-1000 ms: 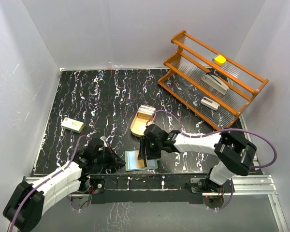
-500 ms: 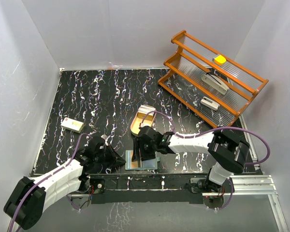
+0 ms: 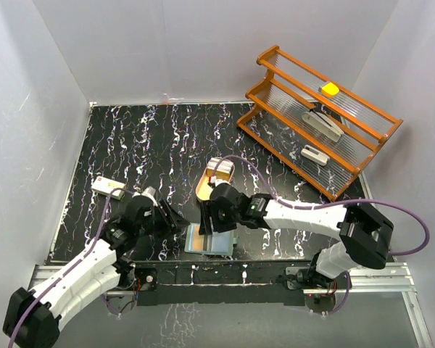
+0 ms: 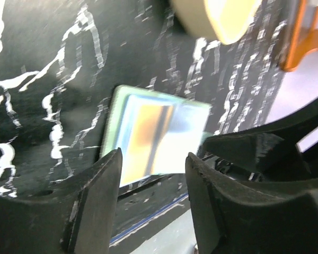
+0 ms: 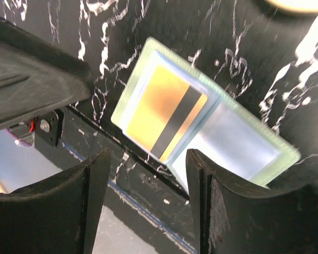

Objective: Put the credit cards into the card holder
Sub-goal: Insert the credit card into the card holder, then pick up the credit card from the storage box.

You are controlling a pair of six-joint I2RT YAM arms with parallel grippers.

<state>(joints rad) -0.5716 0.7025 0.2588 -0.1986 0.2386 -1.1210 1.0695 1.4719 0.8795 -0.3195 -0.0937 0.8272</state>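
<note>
Card holder (image 3: 209,241) open at surface's (image 3: 130,145) 6 o'clock, orange-tan credit card (image 5: 164,114) on it, left tool (image 4: 151,164) open beside, right tool (image 5: 148,159) open above

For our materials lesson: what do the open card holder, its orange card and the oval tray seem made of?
Card holder: perhaps soft plastic or faux leather, matte teal rim, sheeny pockets. Card: stiff glossy plastic, dark stripe. Oval tray: likely wood, tan matte.
</note>
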